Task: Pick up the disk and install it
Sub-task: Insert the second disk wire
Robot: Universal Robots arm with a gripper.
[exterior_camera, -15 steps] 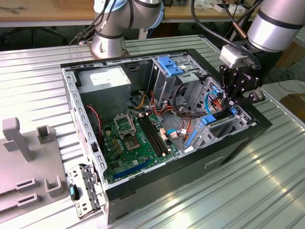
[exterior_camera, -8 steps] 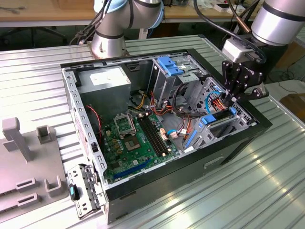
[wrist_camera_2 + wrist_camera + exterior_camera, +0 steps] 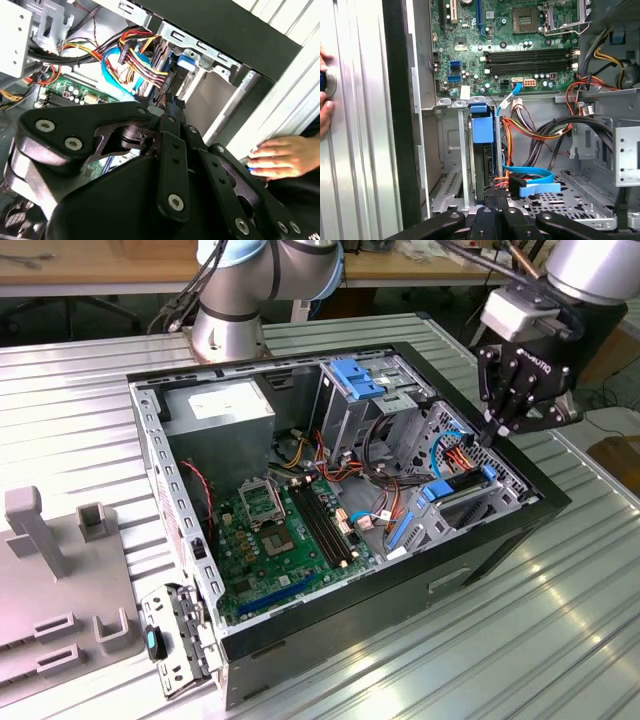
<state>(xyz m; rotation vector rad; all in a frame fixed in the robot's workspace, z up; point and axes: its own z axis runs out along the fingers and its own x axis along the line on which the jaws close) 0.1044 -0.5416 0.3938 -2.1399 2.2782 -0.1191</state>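
Note:
The disk stands on edge in a metal bay slot of the open computer case, its blue carrier tab at the end towards the motherboard. In the exterior view the disk lies in the bay at the case's right corner. My gripper hangs just above the disk's outer end, fingers drawn together. In both wrist views the black fingertips meet at that end, close to the orange and blue cables. Whether they pinch anything is hidden.
A person's hand rests on the ribbed metal table beside the case, also seen at the edge as the hand. The motherboard, a cable bundle and a light-blue latch piece fill the case. A grey fixture sits at the exterior view's left.

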